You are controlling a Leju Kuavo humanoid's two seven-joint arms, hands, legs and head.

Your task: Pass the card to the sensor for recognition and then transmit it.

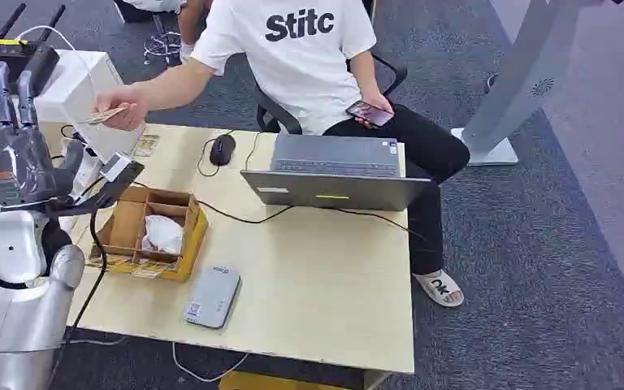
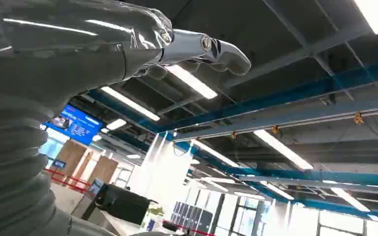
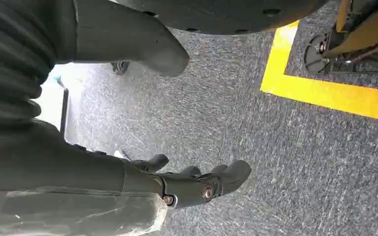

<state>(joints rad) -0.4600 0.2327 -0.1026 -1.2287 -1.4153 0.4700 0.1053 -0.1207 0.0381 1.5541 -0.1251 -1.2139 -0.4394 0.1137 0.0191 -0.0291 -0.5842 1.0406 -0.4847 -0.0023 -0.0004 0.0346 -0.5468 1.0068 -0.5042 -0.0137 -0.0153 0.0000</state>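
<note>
My left hand (image 1: 12, 150) is raised at the table's left edge, fingers spread and pointing up, holding nothing. The left wrist view has its fingers (image 2: 202, 49) against the ceiling. A seated person's hand holds a card (image 1: 101, 116) just beyond and to the right of my left hand, not touching it. The grey card sensor (image 1: 212, 296) lies flat near the table's front edge. My right hand (image 3: 197, 184) hangs over grey carpet with its fingers loosely extended and empty.
An open cardboard box (image 1: 122, 231) with a white bag sits to the left of the sensor, with loose cards (image 1: 118, 262) at its front. A laptop (image 1: 337, 175), a mouse (image 1: 222, 149) and cables lie further back. White equipment with a router (image 1: 16, 53) stands at the left.
</note>
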